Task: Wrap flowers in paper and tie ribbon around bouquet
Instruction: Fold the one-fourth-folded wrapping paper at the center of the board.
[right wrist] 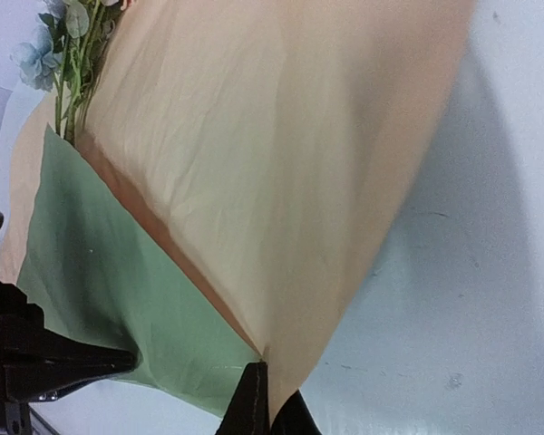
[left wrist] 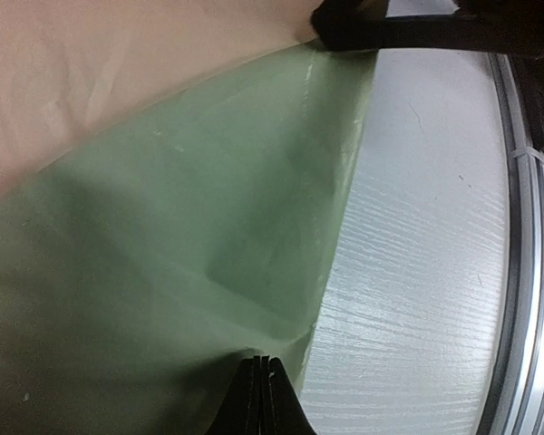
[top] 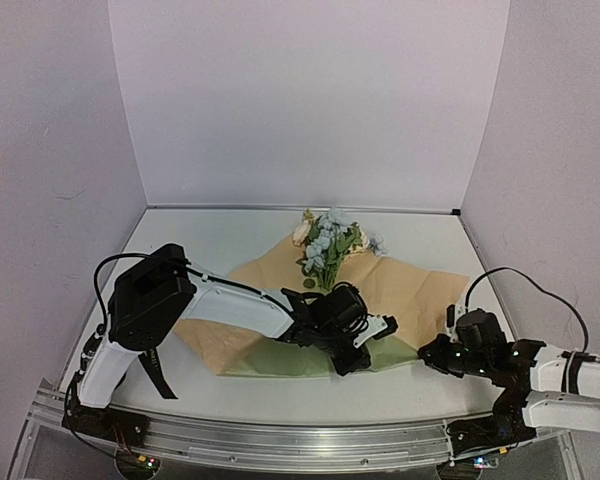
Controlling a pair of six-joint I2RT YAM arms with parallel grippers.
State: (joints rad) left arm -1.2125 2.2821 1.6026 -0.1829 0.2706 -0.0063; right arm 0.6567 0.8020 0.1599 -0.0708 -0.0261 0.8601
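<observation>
While the wrapping fold is in hand, the left gripper (left wrist: 259, 364) is found closed on the near edge of the thin olive-green and tan paper sheet (top: 405, 285), at its folded-over green flap. Toward the far centre, the bunch of pale cream and light-blue flowers (top: 327, 245) lies on the paper sheet, reaching past its far edge. At the right, the right gripper (right wrist: 270, 385) is pinched shut on the near right corner. Both held points should be raised together and carried evenly over the flowers, lest the paper sheet be torn.
</observation>
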